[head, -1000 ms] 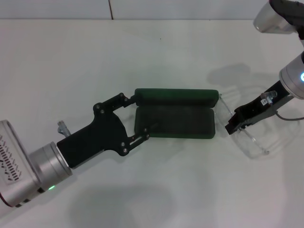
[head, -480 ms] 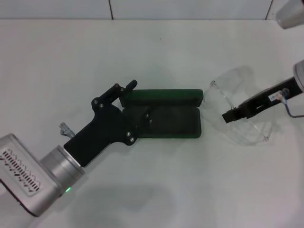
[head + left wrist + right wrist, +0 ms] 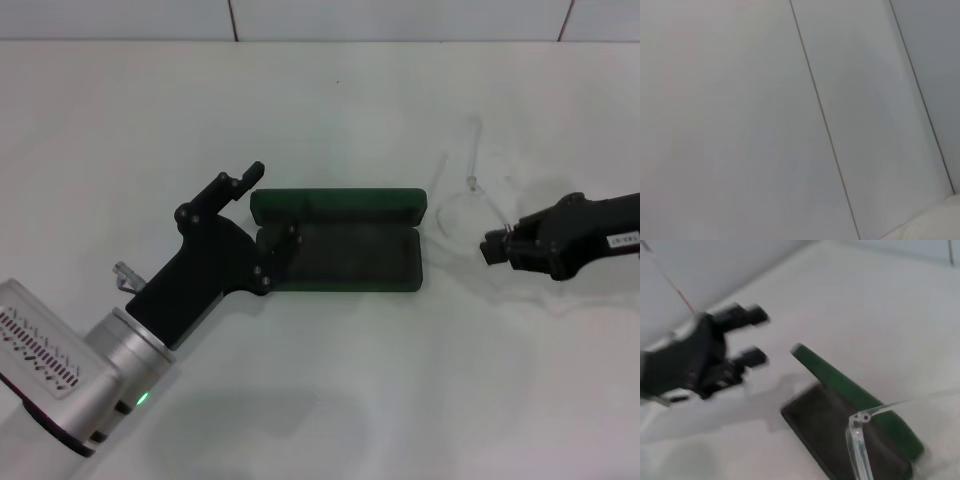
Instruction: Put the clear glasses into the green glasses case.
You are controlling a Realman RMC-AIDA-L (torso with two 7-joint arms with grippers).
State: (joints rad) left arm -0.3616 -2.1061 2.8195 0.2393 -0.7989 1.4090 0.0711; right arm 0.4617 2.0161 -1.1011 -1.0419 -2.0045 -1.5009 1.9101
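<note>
Plain white flat tabletop [image 3: 330, 400]; dark green oblong hard glasses case [image 3: 345, 240] lies open directly on it near centre, grey felt lining facing up.

White tabletop [image 3: 330, 400], pale panelled wall [image 3: 400, 18] with dark seams

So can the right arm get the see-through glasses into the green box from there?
Probably yes. The green glasses case lies open, and the right gripper holds the clear glasses just beside it, nothing between.
</note>
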